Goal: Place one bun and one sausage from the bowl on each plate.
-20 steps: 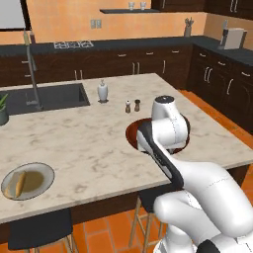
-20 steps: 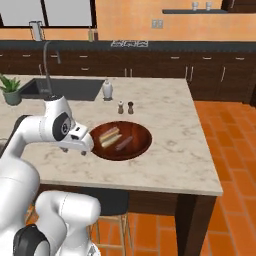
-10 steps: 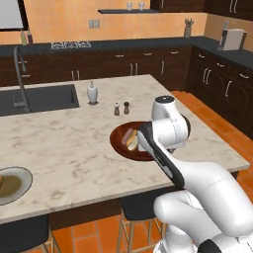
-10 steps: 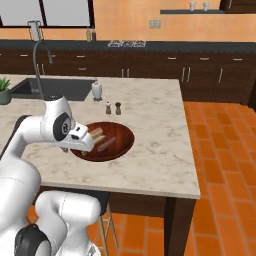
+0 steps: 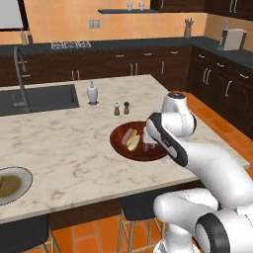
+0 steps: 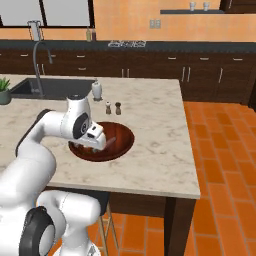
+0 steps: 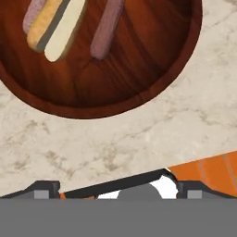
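One sausage point(image 7: 107, 28) lying lengthwise beside the buns point(image 7: 55, 24) in the bowl point(image 7: 139, 78), fingers point(image 7: 46, 189) spread.

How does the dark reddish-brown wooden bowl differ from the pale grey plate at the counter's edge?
The dark reddish-brown wooden bowl is wider and deeper than the pale grey plate. The bowl lies beside the arm; the plate sits far off at the left counter edge. The bowl holds buns and sausages; the plate's contents are unclear. Both are round and rest on the marble counter.
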